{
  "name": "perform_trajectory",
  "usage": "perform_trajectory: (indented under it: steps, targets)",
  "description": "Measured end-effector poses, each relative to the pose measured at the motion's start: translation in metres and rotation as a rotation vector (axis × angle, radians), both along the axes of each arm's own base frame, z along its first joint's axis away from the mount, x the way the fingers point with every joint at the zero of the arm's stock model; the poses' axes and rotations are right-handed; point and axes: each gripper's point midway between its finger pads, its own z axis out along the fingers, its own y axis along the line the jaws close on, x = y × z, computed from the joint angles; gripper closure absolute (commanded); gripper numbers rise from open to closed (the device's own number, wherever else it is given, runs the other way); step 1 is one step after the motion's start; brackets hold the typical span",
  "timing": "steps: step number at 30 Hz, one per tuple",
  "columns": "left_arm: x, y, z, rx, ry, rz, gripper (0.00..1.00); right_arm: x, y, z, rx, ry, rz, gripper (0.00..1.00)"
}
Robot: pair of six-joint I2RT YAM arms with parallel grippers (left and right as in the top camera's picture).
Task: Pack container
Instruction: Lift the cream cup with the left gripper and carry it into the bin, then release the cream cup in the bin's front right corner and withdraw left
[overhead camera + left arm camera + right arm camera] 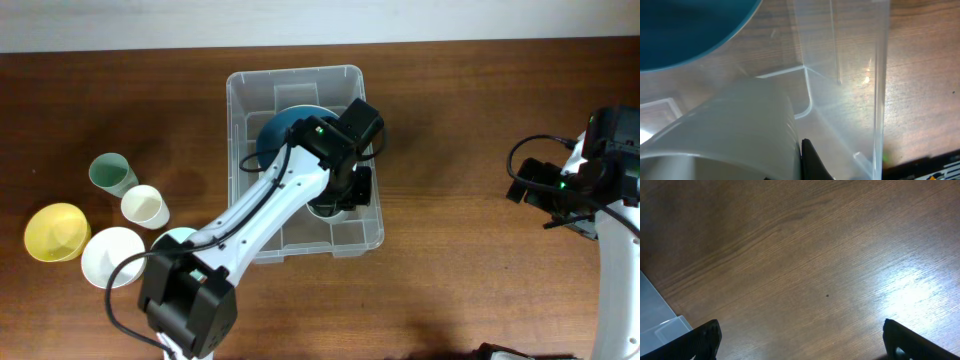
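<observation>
Left gripper [340,195], jaws shut on a white cup [730,130] inside the container [290,75], blue bowl [685,30] just ahead; right gripper [802,345], jaws wide apart, empty, table [815,255] beneath.

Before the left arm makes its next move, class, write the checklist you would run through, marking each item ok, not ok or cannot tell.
1. Left gripper inside the container: ok.
2. Left gripper shut on the white cup: ok.
3. White cup resting on the container's floor: cannot tell.
4. White cup apart from the blue bowl: ok, a gap shows in the left wrist view.
5. Right gripper open, over bare table: ok.
6. Everything packed: not ok, the green cup and yellow bowl sit outside.
</observation>
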Motion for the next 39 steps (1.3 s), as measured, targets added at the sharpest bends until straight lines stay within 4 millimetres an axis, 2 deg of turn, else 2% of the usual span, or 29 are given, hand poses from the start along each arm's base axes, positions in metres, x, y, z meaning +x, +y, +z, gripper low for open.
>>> perform_trajectory:
  steps: [5, 10, 12, 16, 17, 19, 21, 32, 35, 39]
  targets:
    - [0.0, -0.005, -0.023, 0.027, 0.045, 0.02, 0.99, 0.0, 0.0, 0.0, 0.002, -0.001, 0.001, 0.01]
    - [-0.01, -0.017, -0.044, 0.056, 0.082, -0.009, 0.99, 0.0, 0.0, 0.0, 0.002, -0.001, 0.001, 0.01]
    - [-0.012, -0.019, -0.046, 0.06, 0.086, -0.016, 0.99, 0.0, 0.0, 0.0, 0.002, -0.001, 0.001, 0.01]
    - [-0.013, -0.02, -0.046, 0.06, 0.087, -0.017, 0.9, 0.0, 0.0, 0.0, 0.002, -0.001, 0.001, 0.01]
    - [-0.013, -0.02, -0.046, 0.06, 0.087, -0.015, 0.74, 0.0, 0.0, 0.0, 0.002, -0.001, 0.002, 0.01]
    - [-0.014, -0.019, -0.046, 0.063, 0.09, -0.015, 0.67, 0.0, 0.0, 0.0, 0.002, -0.001, 0.001, 0.01]
    - [-0.014, -0.019, -0.046, 0.063, 0.091, -0.013, 0.54, 0.0, 0.0, 0.0, 0.002, -0.001, 0.002, 0.01]
    - [-0.014, -0.018, -0.044, 0.064, 0.089, -0.028, 0.53, 0.0, 0.0, 0.0, 0.002, -0.001, 0.002, 0.01]
    - [-0.012, -0.02, -0.035, 0.058, 0.077, -0.05, 0.53, 0.0, 0.0, 0.0, 0.002, -0.001, 0.001, 0.01]
    - [0.003, -0.02, -0.011, 0.071, -0.001, -0.065, 0.53, 0.0, 0.0, 0.0, 0.002, -0.001, 0.001, 0.01]
